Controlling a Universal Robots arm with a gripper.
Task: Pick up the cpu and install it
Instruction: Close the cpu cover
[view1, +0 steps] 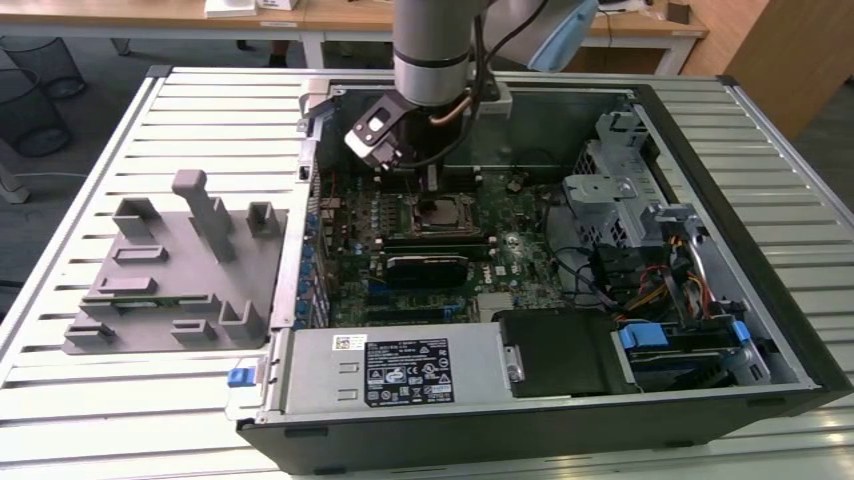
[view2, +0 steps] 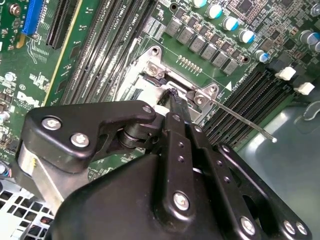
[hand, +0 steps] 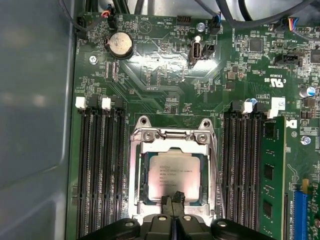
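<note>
The cpu (hand: 172, 175), a flat square chip with a pale silvery top, lies flat inside the metal socket frame (hand: 172, 136) on the green motherboard. My gripper (hand: 173, 201) stands just over the chip's near edge with its two black fingers pressed together and nothing between them. In the second wrist view the fingertips (view2: 173, 97) come down onto the socket opening, hiding the chip. In the exterior view the arm hangs over the socket (view1: 445, 215) in the open computer case, with the gripper (view1: 430, 185) low above it.
Rows of black memory slots (hand: 100, 170) flank the socket, one holding a green module (hand: 272, 175). The socket's thin metal lever (view2: 240, 119) sticks out sideways. A grey parts fixture (view1: 174, 270) sits at the exterior view's left. Power supply (view1: 400, 370) and drive cage (view1: 627, 200) border the board.
</note>
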